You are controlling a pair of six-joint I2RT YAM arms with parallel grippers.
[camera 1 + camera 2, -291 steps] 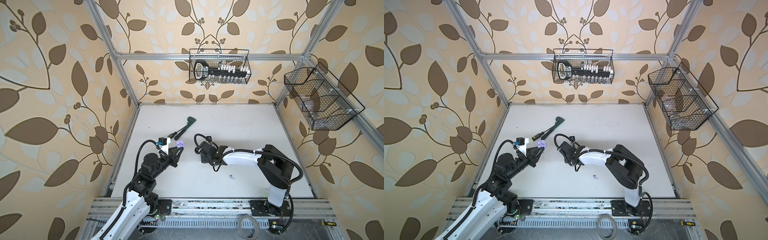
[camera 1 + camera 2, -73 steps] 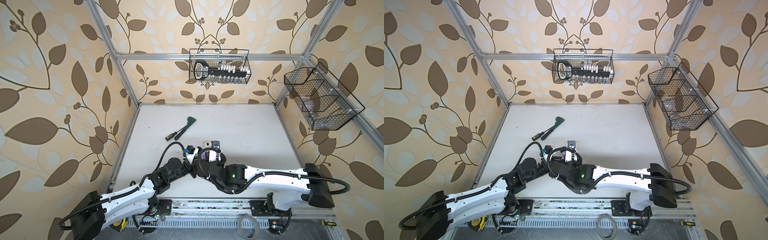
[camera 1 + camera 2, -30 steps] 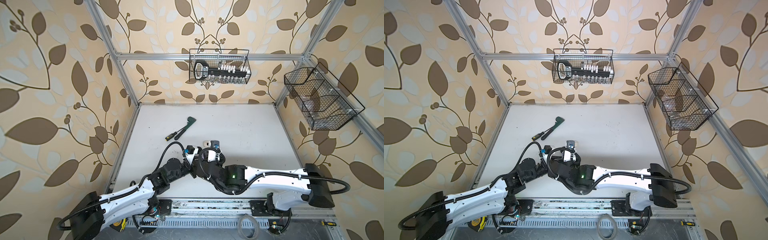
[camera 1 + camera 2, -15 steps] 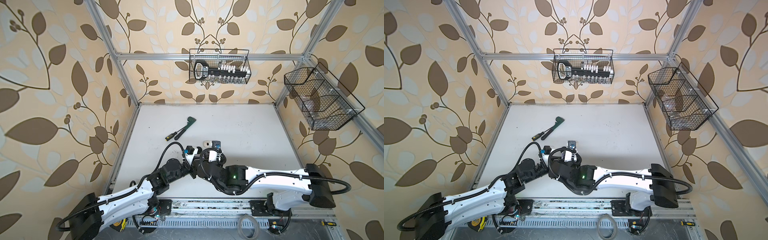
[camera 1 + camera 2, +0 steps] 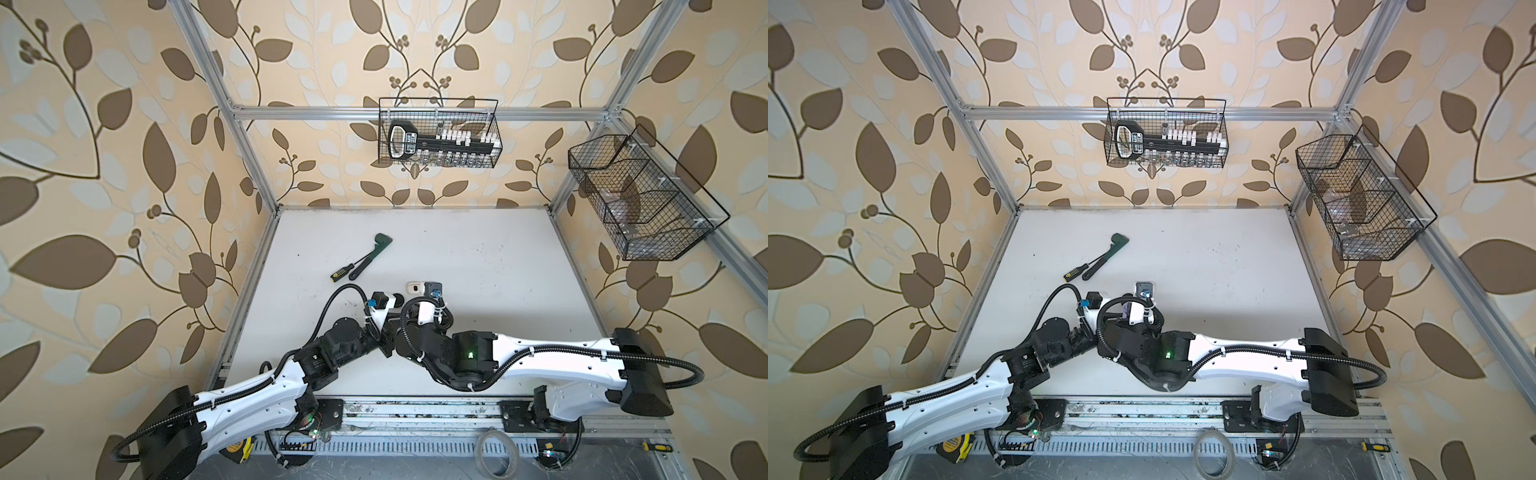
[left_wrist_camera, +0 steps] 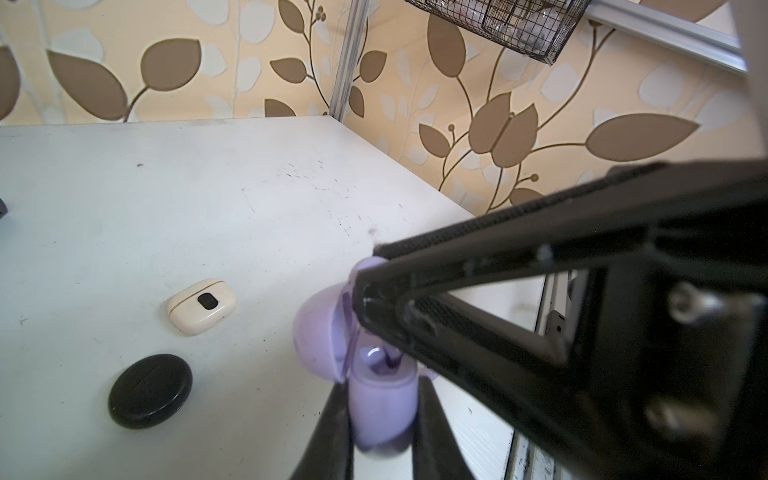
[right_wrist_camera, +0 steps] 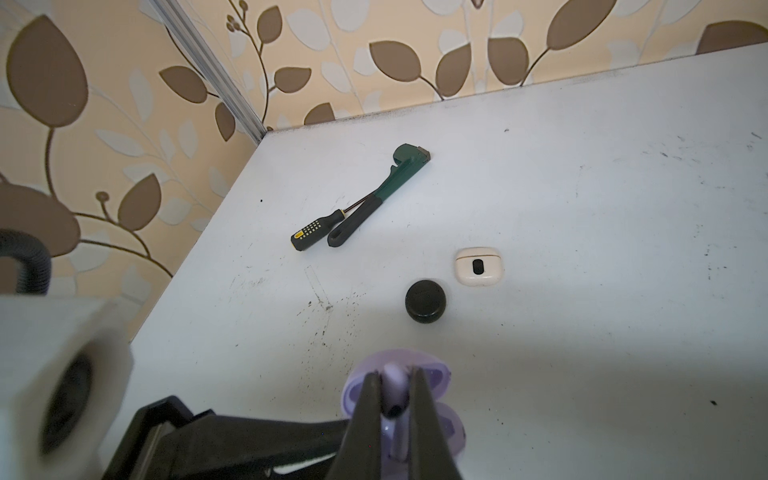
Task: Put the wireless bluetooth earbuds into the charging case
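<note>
Well above table, left gripper clamps lavender case, right gripper pinches lavender earbud, largely hidden.

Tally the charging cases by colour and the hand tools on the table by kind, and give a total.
Lavender charging case: 1
Cream-white charging case: 1
Black charging case: 1
Screwdriver: 1
Scraper: 1
Total: 5
</note>
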